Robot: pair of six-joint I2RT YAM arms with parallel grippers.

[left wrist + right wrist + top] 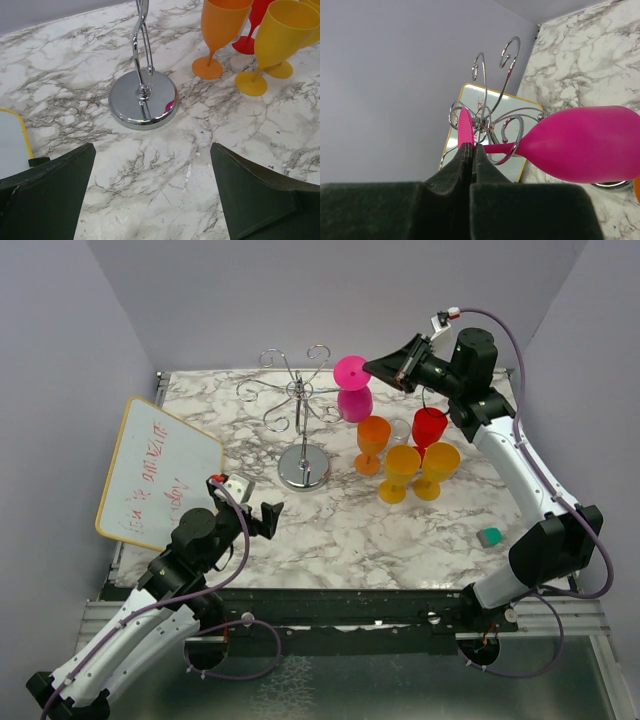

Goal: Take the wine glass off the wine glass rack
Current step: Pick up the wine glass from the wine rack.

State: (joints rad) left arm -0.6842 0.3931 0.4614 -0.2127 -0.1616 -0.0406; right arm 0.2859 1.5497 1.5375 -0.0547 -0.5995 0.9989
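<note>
jaws of right gripper (471,148) pinch wine glass (580,142) foot

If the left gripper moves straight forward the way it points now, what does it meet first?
Probably the round base of the wine glass rack, nearly straight ahead of the left gripper, though depth is unclear.

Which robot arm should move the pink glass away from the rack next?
Right. The right end effector is shut on the pink glass by its foot, beside the rack. The left end effector is open and far from it.
</note>
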